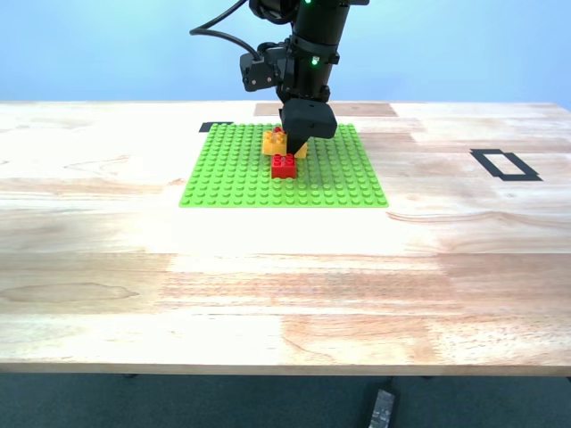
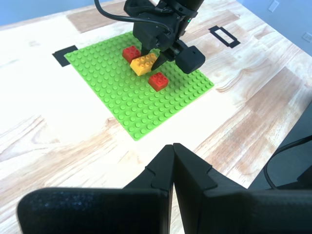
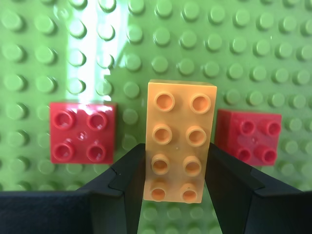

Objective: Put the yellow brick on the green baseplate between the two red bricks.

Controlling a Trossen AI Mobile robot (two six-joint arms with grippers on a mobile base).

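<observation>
You've got my second gripper [image 3: 176, 170] clamped on the yellow brick [image 3: 178, 141] over the green baseplate [image 3: 234, 58], red bricks at its 9 [image 3: 82, 138] and 3 o'clock [image 3: 251, 141] in second wrist view. My first gripper [image 2: 173, 168]: jaws together, empty, off the plate.

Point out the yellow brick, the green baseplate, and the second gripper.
yellow brick [image 3: 179, 134]: second wrist view, on its studded top face.
green baseplate [image 1: 232, 183]: exterior view, on bare studs toward the front of the plate.
my second gripper [image 3: 176, 187]: second wrist view, midway between the fingertips clamping the brick.
</observation>
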